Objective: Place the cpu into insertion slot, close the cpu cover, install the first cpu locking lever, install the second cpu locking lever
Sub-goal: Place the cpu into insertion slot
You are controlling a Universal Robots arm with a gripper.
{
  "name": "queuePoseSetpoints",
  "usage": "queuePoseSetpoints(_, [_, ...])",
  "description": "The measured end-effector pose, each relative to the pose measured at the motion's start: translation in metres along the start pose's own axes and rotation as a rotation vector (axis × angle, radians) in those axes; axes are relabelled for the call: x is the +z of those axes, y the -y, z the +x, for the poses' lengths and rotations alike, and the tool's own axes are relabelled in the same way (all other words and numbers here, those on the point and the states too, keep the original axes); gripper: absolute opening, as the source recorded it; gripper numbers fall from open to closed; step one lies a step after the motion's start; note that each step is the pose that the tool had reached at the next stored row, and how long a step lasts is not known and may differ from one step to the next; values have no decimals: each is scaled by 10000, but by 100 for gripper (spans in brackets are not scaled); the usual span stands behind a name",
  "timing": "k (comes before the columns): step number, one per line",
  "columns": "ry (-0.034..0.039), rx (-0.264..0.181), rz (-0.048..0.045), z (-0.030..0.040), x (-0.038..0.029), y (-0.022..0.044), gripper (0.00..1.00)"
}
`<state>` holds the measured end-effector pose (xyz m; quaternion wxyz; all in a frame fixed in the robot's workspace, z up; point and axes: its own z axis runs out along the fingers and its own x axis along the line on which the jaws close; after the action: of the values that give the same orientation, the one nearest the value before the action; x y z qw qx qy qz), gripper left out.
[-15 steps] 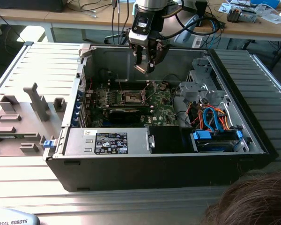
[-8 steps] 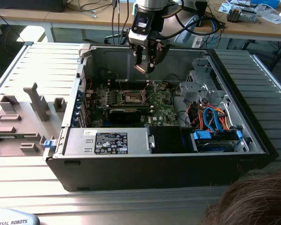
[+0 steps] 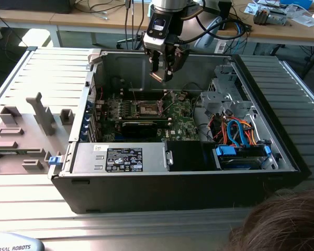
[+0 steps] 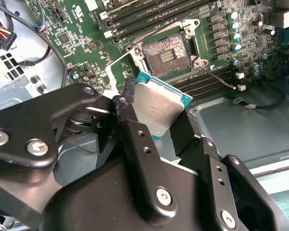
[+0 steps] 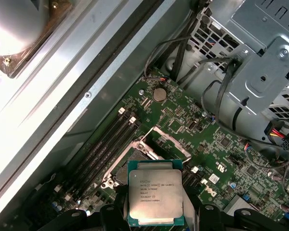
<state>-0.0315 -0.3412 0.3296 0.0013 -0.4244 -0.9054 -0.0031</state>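
Above the open case (image 3: 172,191) on the ribbed table (image 3: 52,70), the hand (image 3: 162,75) grips the cpu (image 5: 155,198).

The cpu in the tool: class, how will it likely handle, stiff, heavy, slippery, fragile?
Probably stiff: the cpu sits flat and unbent in the tool. Its smooth metal top looks slippery. Thin, so likely light.

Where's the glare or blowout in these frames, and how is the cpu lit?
First wrist view: the table beside the case is blown out to white, while the cpu is evenly lit. Second wrist view: there's a soft sheen on the cpu's metal top, and the gripper holding it is a dark mass in front. Exterior view: a glare band runs across the table near the case, and the motherboard inside sits in shade.
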Motion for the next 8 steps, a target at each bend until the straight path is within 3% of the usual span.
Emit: queuePoseSetpoints(8, [0,44,0,0,0,0,54])
